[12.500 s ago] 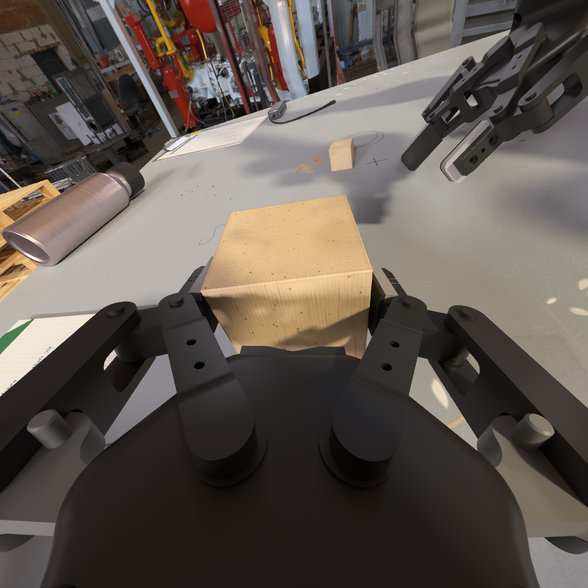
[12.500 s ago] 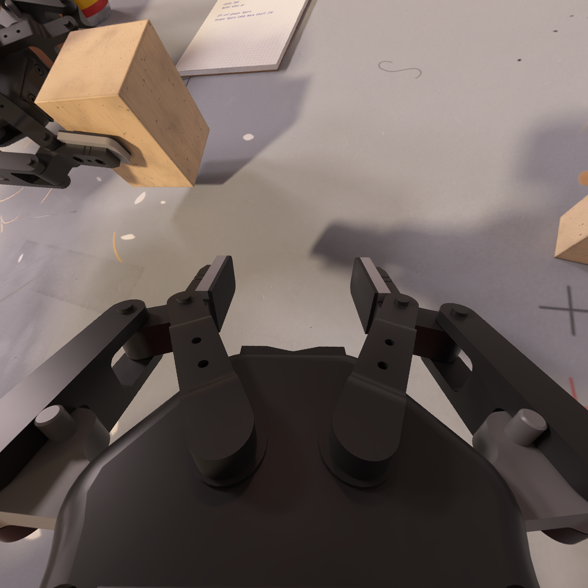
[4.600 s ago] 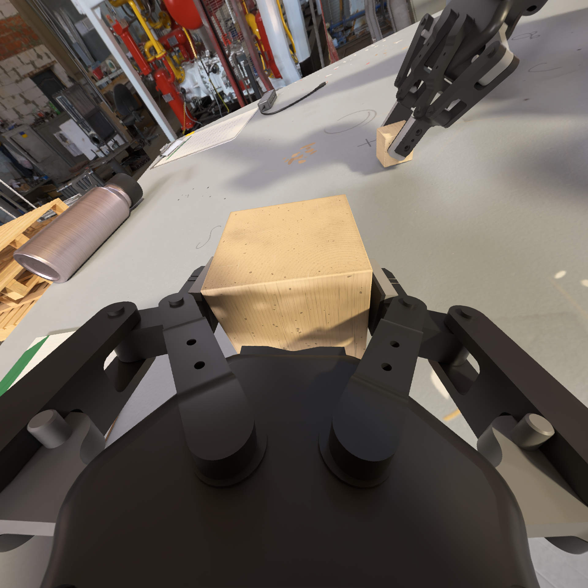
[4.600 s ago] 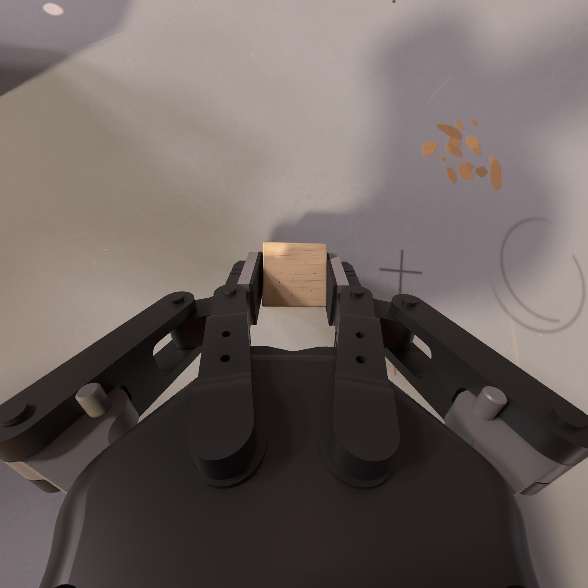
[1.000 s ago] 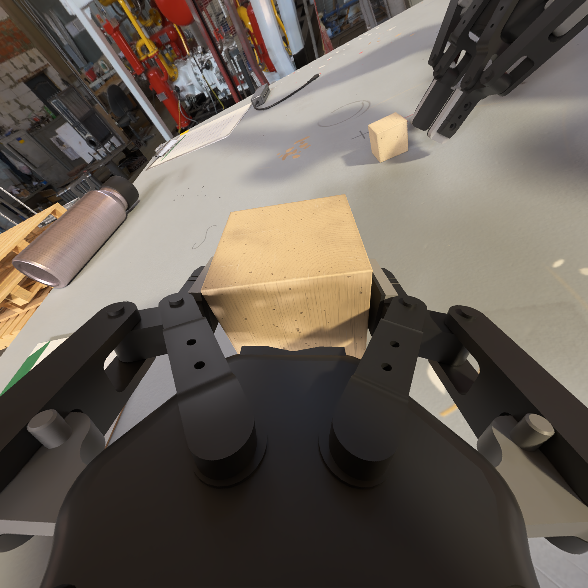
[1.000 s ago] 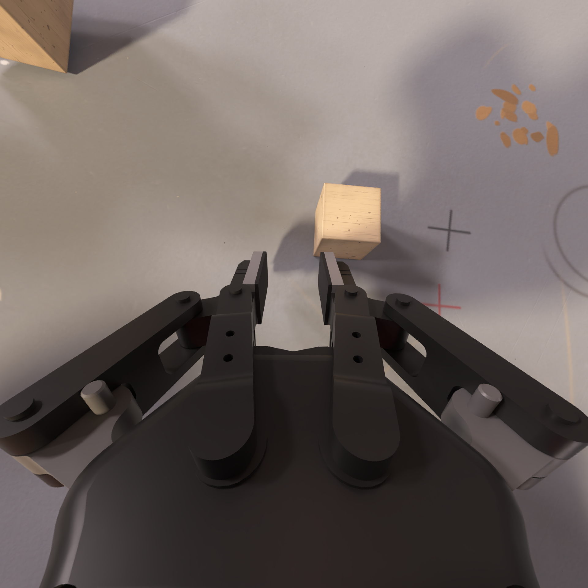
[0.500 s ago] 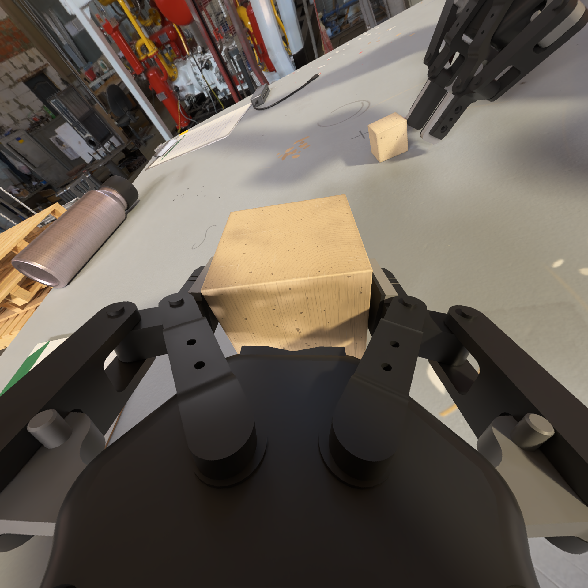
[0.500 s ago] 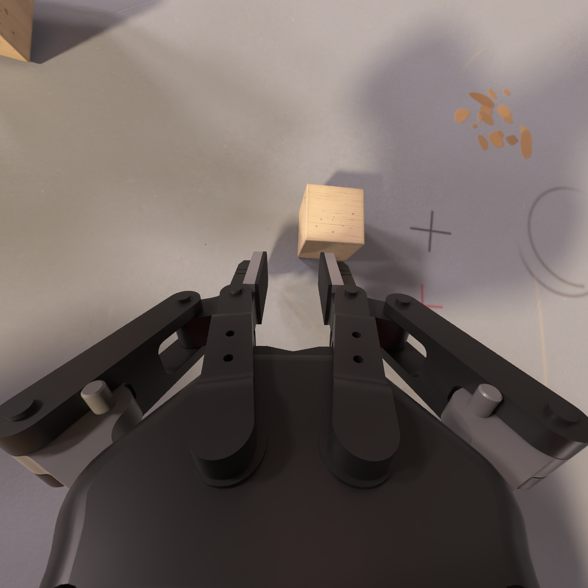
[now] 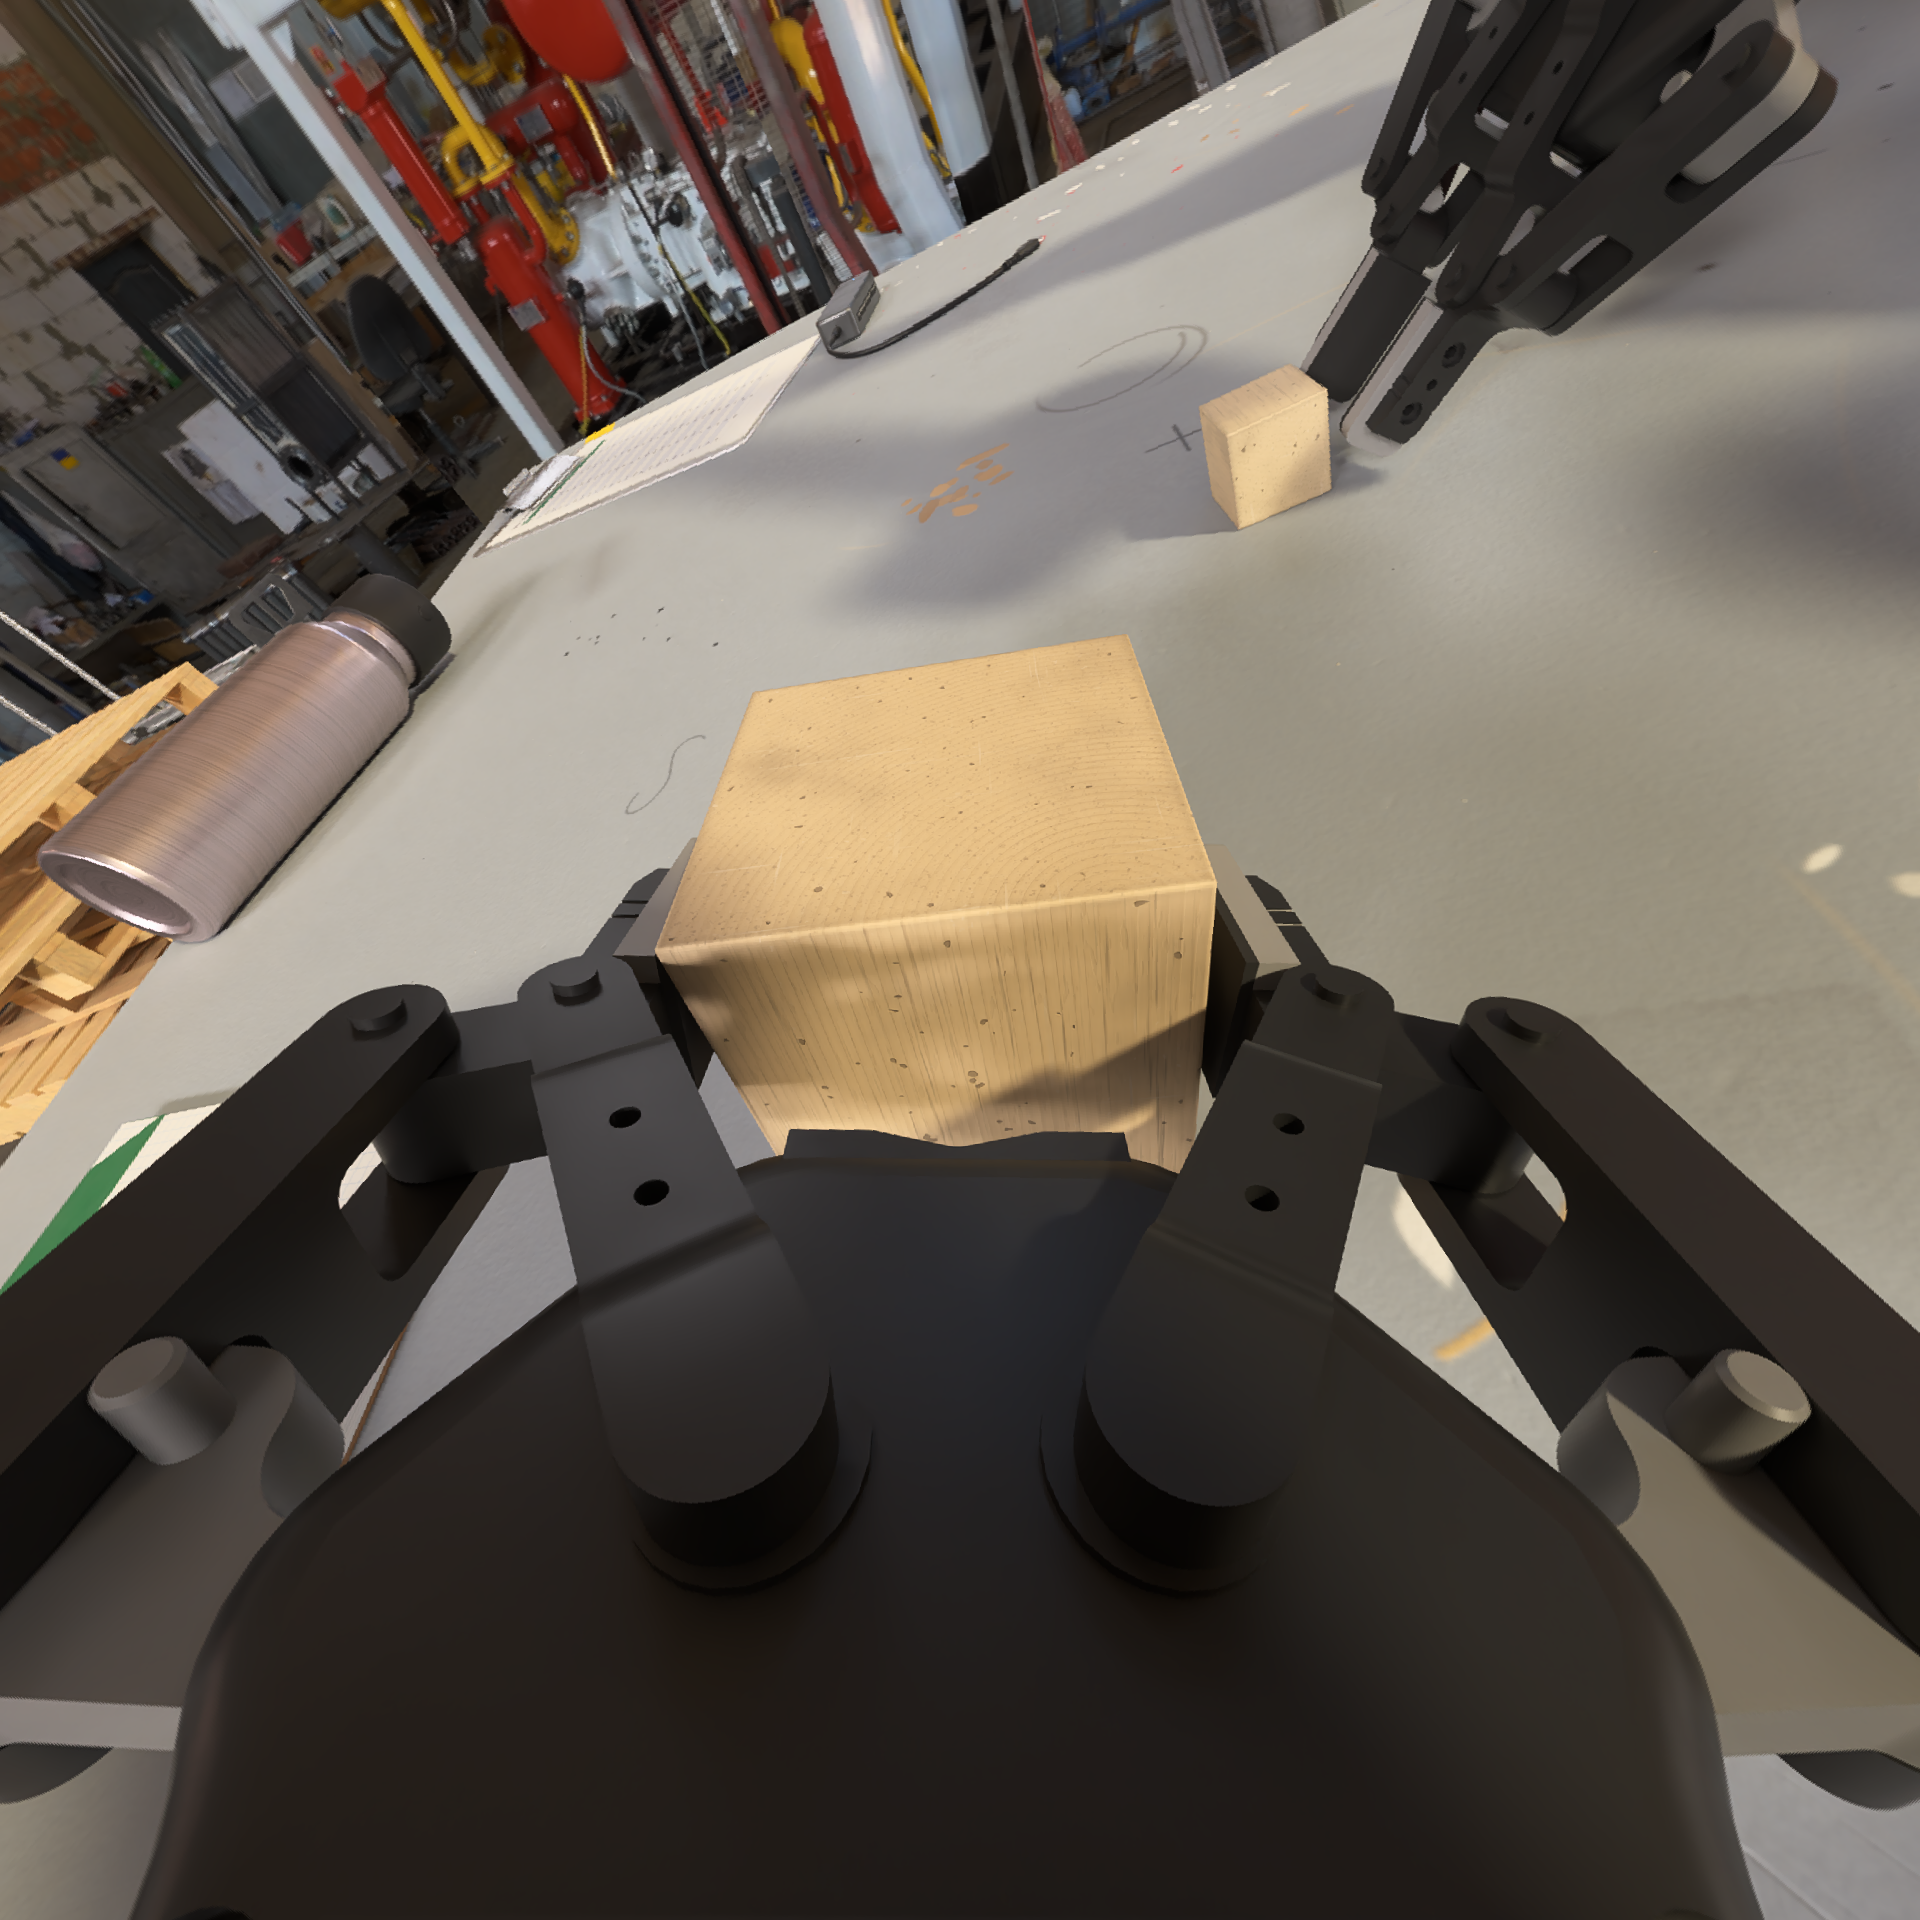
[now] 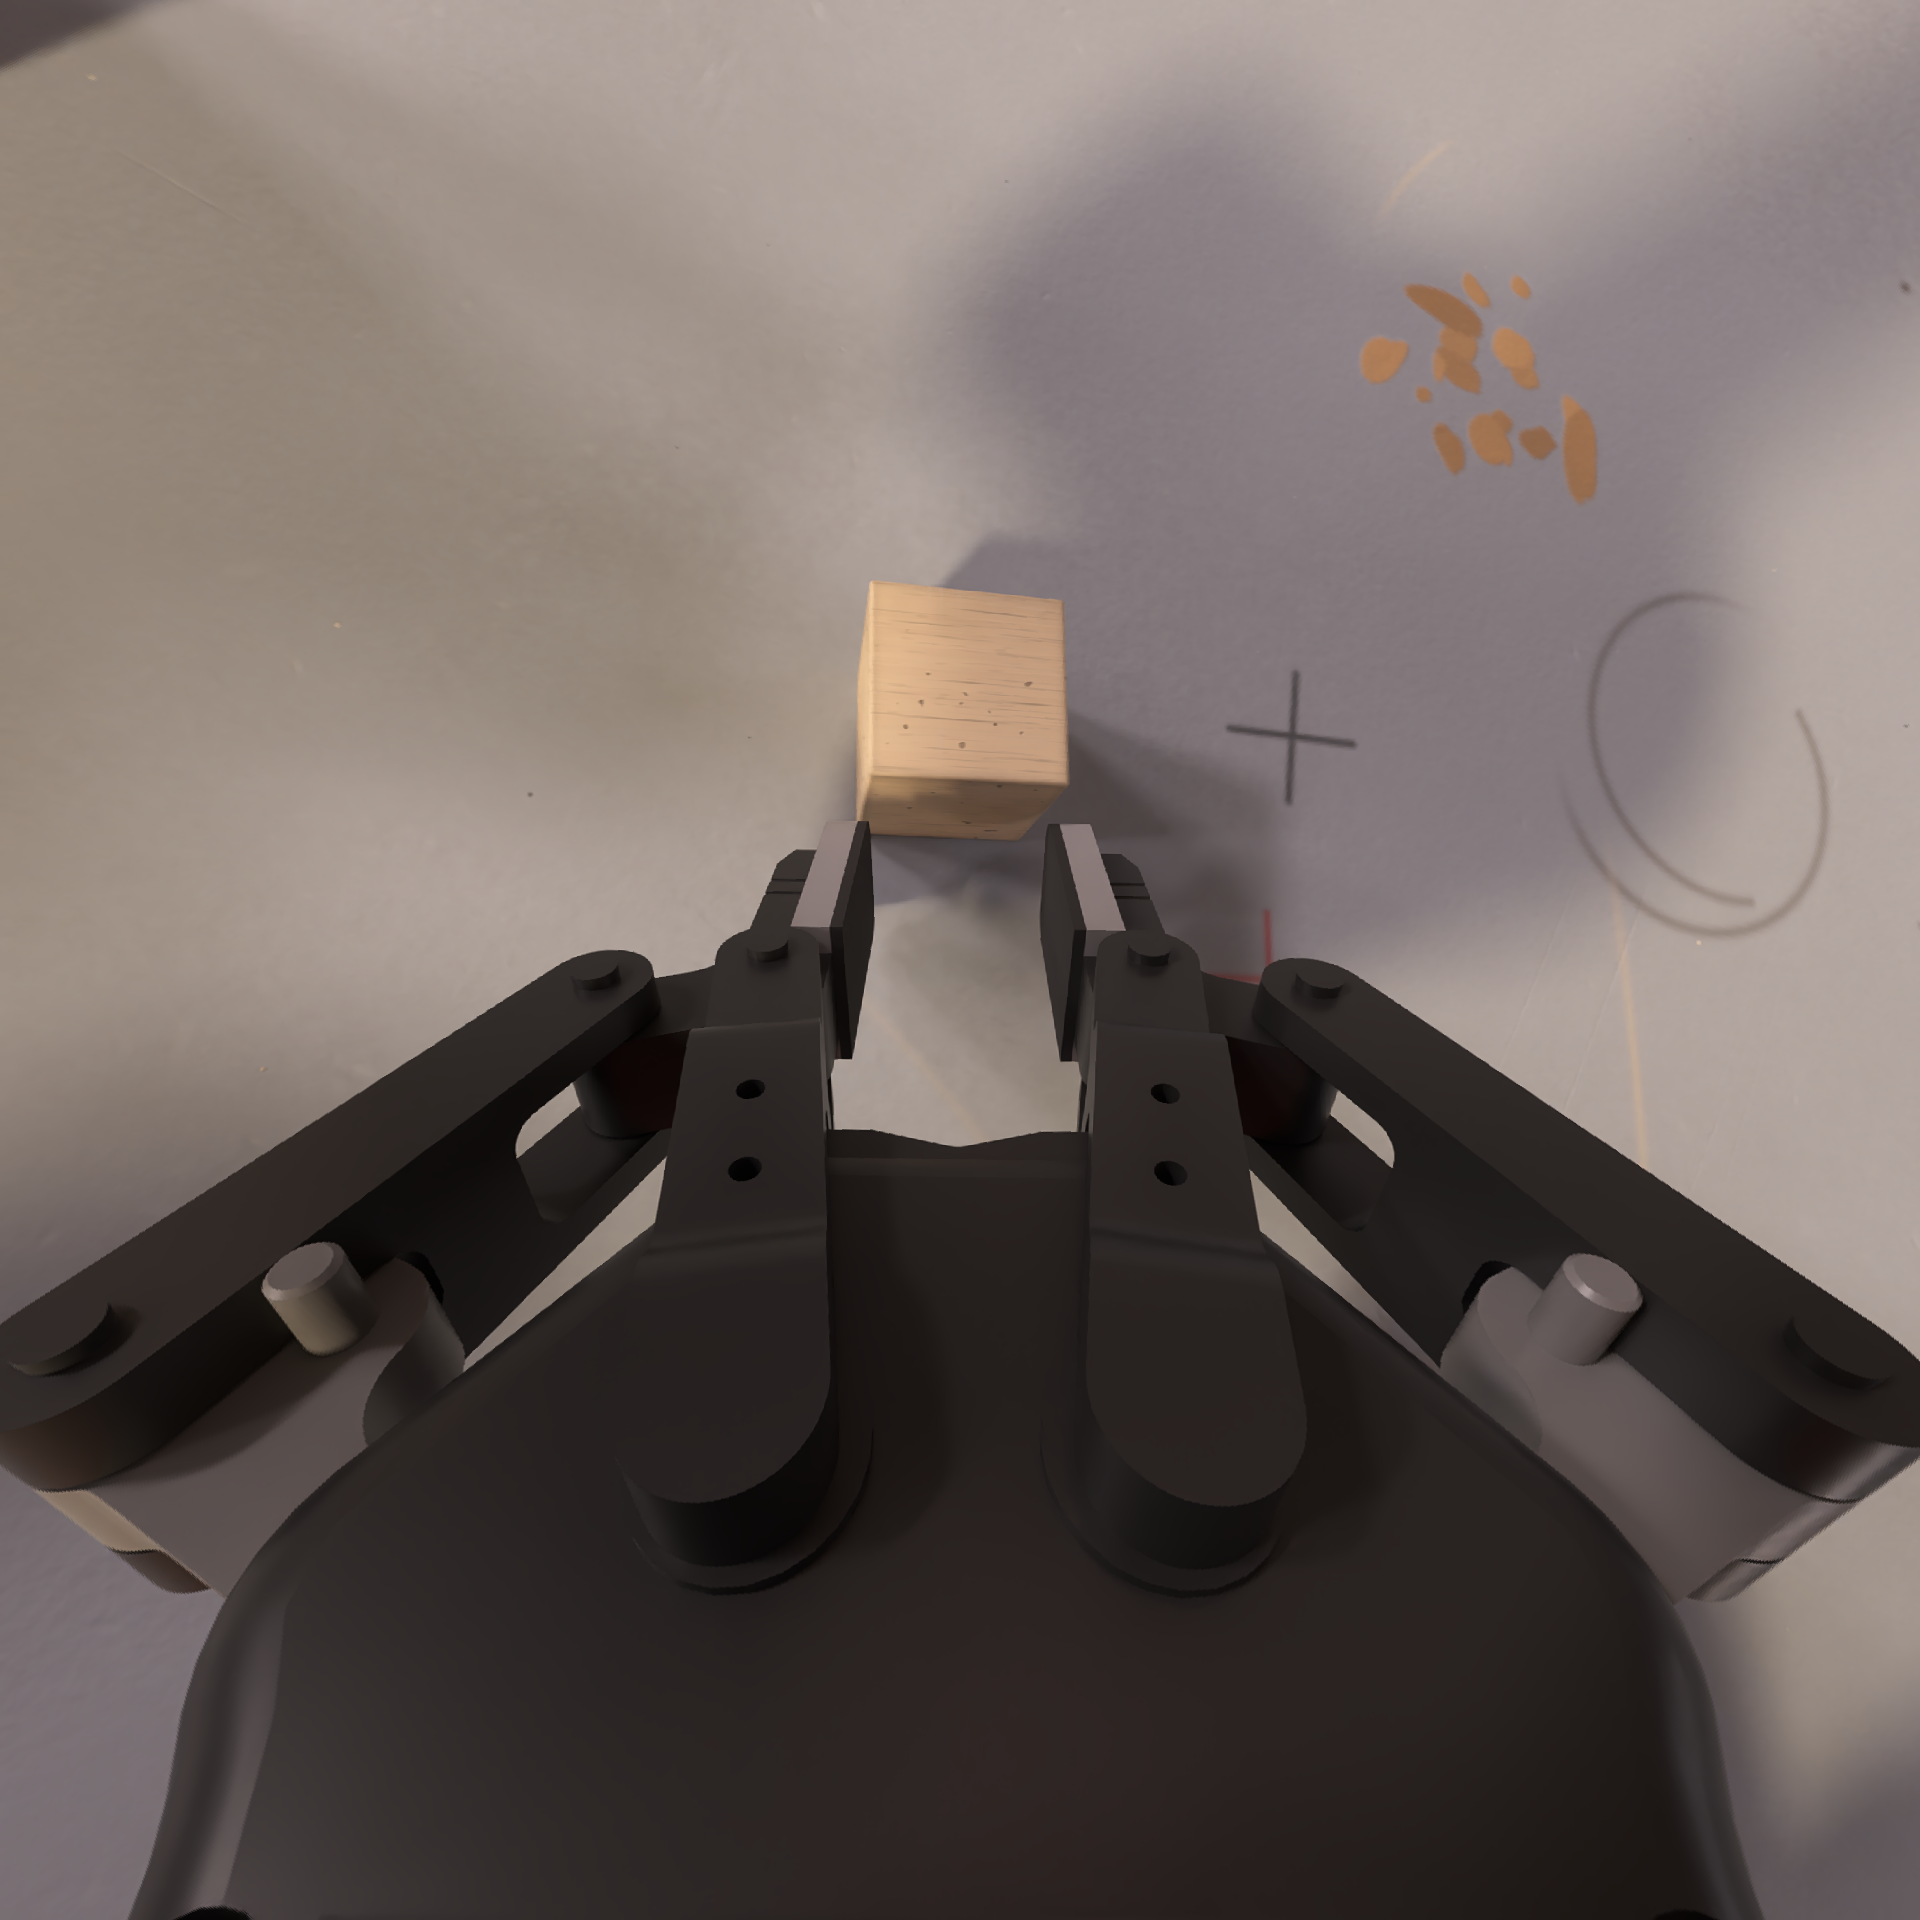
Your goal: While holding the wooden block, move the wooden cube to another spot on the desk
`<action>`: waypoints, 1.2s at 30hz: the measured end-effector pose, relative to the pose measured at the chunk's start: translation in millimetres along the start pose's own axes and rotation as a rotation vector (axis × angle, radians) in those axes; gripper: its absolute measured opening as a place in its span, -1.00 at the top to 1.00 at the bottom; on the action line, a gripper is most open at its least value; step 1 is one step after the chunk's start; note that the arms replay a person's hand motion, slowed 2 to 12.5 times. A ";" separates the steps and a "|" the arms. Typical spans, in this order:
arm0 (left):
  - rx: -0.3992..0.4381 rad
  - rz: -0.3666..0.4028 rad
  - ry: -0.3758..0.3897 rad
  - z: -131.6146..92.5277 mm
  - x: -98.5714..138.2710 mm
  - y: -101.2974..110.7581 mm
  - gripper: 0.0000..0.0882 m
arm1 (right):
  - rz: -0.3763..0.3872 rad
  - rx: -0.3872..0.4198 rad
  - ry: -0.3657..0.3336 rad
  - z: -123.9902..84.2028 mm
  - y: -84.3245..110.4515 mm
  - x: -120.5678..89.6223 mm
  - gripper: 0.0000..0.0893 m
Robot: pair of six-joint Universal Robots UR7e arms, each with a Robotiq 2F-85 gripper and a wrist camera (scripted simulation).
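The small pale wooden cube (image 10: 962,712) sat on the grey desk (image 10: 416,468) beside a black cross mark (image 10: 1290,736), just ahead of the right gripper (image 10: 961,883), whose fingers were parted around nothing. The left gripper (image 9: 940,914) clamped the large light wooden block (image 9: 940,883) above the desk, near a steel flask (image 9: 239,758) lying on its side.

The wooden block (image 9: 940,894) sits between the left gripper (image 9: 940,935) fingers, above the desk (image 9: 1455,727). Farther ahead and to the right, the wooden cube (image 9: 1265,447) rests on the desk, just before the right gripper (image 10: 956,883) fingertips. A metal bottle (image 9: 239,769) lies at the left, a notepad (image 9: 665,447) behind it.
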State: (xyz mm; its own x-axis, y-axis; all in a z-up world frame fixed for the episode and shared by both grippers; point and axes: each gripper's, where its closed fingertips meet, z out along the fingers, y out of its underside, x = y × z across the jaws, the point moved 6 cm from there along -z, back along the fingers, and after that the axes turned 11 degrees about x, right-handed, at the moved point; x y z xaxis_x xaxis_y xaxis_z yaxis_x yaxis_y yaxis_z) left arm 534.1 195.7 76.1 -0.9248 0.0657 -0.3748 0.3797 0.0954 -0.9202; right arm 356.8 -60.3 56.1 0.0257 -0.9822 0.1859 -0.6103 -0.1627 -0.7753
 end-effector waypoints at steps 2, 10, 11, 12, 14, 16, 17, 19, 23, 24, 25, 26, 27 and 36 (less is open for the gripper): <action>0.000 0.000 0.000 0.0 0.0 0.0 -0.58 | 0.000 0.000 0.010 0.6 0.3 2.6 0.33; -0.001 0.002 0.000 0.1 0.2 0.1 -0.58 | 0.019 -0.007 0.013 0.7 1.4 9.5 0.24; -0.001 0.002 0.000 0.1 0.2 0.1 -0.58 | 0.021 -0.010 0.009 0.2 1.4 9.9 0.21; -0.002 0.002 0.000 0.2 0.1 0.1 -0.58 | 0.023 -0.011 0.006 -0.4 1.2 10.2 0.19; -0.002 0.002 -0.001 0.2 0.1 0.1 -0.58 | 0.023 -0.013 -0.002 -2.1 0.5 10.7 0.15; -0.002 0.002 -0.002 0.2 0.1 0.1 -0.58 | 0.024 -0.005 -0.009 -3.9 -1.2 11.0 0.12; -0.002 0.002 -0.002 0.3 0.1 0.1 -0.58 | 0.024 0.001 -0.013 -5.0 -2.4 11.1 0.11; -0.003 0.001 -0.003 0.3 0.0 0.1 -0.58 | 0.027 0.021 -0.023 -7.2 -5.4 11.1 0.10; -0.005 0.001 -0.004 0.6 -0.1 0.3 -0.58 | 0.043 0.082 -0.049 -11.3 -14.5 10.8 0.10; -0.005 0.001 -0.004 0.6 -0.2 0.3 -0.58 | 0.049 0.099 -0.057 -12.2 -17.4 10.8 0.10; -0.006 0.001 -0.005 0.7 -0.2 0.3 -0.58 | 0.055 0.116 -0.066 -13.1 -20.4 10.8 0.10; -0.006 0.001 -0.005 0.8 -0.2 0.4 -0.58 | 0.060 0.134 -0.075 -13.9 -23.8 10.7 0.10; -0.006 0.001 -0.005 0.9 -0.3 0.4 -0.58 | 0.065 0.152 -0.084 -14.4 -27.3 10.8 0.10; -0.007 0.005 -0.003 1.4 -0.1 0.4 -0.58 | 0.072 0.282 -0.172 -12.8 -67.3 7.9 0.10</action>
State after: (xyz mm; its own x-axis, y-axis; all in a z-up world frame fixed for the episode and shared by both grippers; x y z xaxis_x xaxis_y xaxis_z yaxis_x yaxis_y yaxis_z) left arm 534.3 194.3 75.6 -0.9229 0.0633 -0.3798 0.3845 0.1016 -0.9175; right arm 388.0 -55.9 117.5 0.1391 -0.9895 0.0387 -0.3725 -0.0885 -0.9238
